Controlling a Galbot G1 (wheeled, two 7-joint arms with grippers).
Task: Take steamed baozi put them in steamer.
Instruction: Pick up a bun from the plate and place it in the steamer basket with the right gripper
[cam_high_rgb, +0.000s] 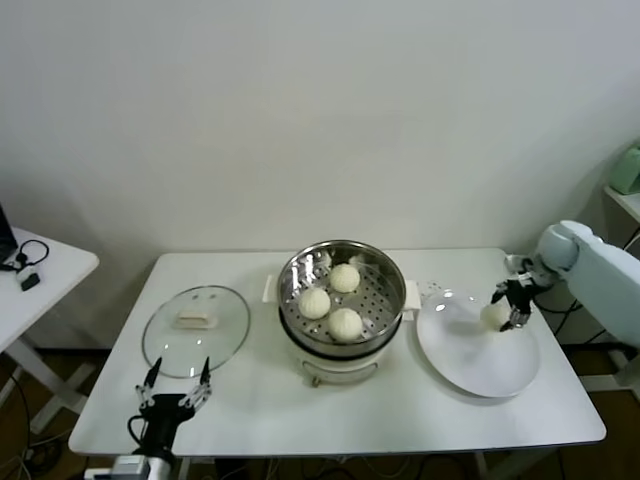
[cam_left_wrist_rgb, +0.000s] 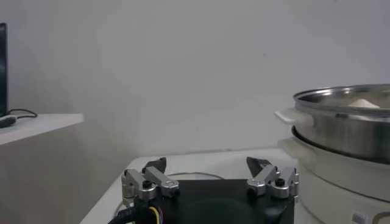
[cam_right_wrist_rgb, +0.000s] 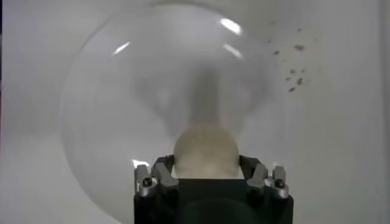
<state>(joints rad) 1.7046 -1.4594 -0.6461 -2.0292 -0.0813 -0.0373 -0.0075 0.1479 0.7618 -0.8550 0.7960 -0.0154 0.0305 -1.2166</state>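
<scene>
Head view: your right gripper (cam_high_rgb: 510, 308) closes around the last baozi (cam_high_rgb: 494, 315) over the plate (cam_high_rgb: 480, 372); squeeze loosely and it may drop short of the steamer (cam_high_rgb: 388, 270); left gripper (cam_high_rgb: 175, 385) open, idle

Glass lid (cam_high_rgb: 195, 329) and white plate (cam_high_rgb: 478, 360) on white table (cam_high_rgb: 400, 415).

Bright, even light; glare spots on the plate (cam_right_wrist_rgb: 183, 73).
</scene>
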